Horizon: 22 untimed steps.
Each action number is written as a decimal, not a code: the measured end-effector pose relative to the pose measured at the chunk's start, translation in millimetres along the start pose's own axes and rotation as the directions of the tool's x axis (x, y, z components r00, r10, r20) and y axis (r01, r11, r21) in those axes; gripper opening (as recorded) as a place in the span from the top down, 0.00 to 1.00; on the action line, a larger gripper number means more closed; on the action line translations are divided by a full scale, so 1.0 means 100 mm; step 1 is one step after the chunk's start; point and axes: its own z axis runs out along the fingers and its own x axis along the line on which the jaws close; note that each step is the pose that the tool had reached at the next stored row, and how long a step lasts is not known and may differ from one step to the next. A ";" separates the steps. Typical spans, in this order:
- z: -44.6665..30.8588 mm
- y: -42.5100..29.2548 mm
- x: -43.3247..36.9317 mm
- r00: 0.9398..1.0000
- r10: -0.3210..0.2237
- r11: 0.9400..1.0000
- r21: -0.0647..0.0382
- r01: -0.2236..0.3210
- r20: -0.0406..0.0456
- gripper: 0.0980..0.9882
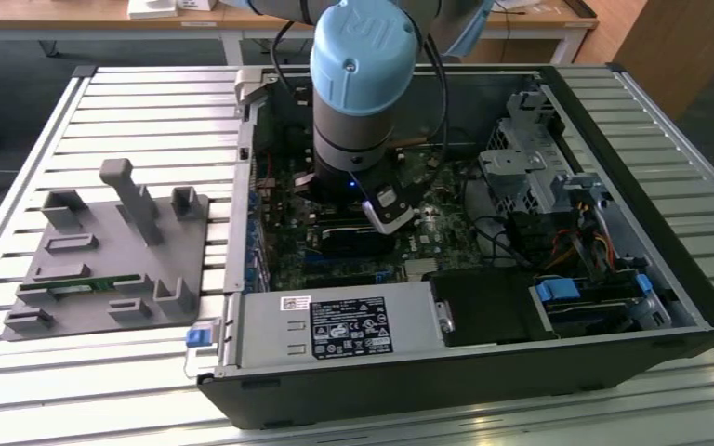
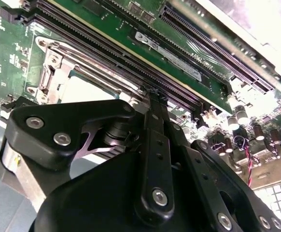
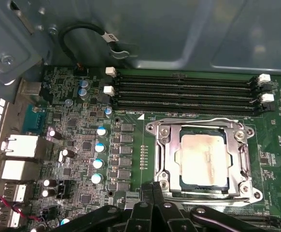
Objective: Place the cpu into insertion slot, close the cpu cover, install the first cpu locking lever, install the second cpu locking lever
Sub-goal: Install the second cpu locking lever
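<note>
In the exterior view the arm (image 1: 354, 93) reaches down into an open computer case (image 1: 456, 372) that lies on a slatted desk (image 1: 109, 102). Its wrist hangs over the green motherboard (image 1: 285, 246) near the middle of the case. On the exterior view's left, a grey fixture plate (image 1: 97, 255) with upright pegs sits on the desk beside the case. The fingers and the socket are hidden under the wrist here.

The second wrist view looks along the black gripper (image 2: 152, 94) toward the board. The fingers (image 2: 155, 145) lie pressed together into one narrow bar, with nothing between them, their tip just above the long black memory slots (image 2: 131, 53). Beyond them part of the cpu cover (image 2: 58, 65) shows, with a pale patch of the cpu (image 2: 85, 89) inside it.

The first wrist view gives the whole socket. The cpu (image 3: 203, 162) sits flat in the insertion slot (image 3: 204, 189), its silvery top smeared. The cpu cover (image 3: 167, 159) lies down around it as a metal frame, and a thin wire locking lever (image 3: 203, 121) runs along the side nearest the memory slots (image 3: 184, 92). The fingers' tip (image 3: 152, 193) stands just beside the socket's frame, apart from the cpu.
</note>
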 end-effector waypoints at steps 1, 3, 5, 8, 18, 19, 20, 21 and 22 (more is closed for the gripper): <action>0.001 -0.001 0.000 1.000 0.000 1.000 0.000 0.000 0.000 0.99; 0.002 -0.001 0.001 1.000 0.000 1.000 0.000 0.000 0.000 0.99; 0.003 -0.001 0.001 1.000 0.000 1.000 0.000 0.000 0.000 0.99; 0.005 -0.001 0.001 1.000 0.000 1.000 0.007 0.000 0.000 0.99; -0.118 0.040 0.001 1.000 0.000 1.000 0.008 0.000 0.000 0.99; -0.150 0.050 0.001 1.000 0.000 1.000 0.009 0.000 0.000 0.99; -0.183 0.062 0.001 1.000 0.000 1.000 0.009 0.000 0.000 0.99; -0.214 0.072 0.001 1.000 0.000 1.000 0.009 0.000 0.000 0.99; -0.241 0.083 0.000 1.000 0.000 1.000 0.009 0.000 0.000 0.99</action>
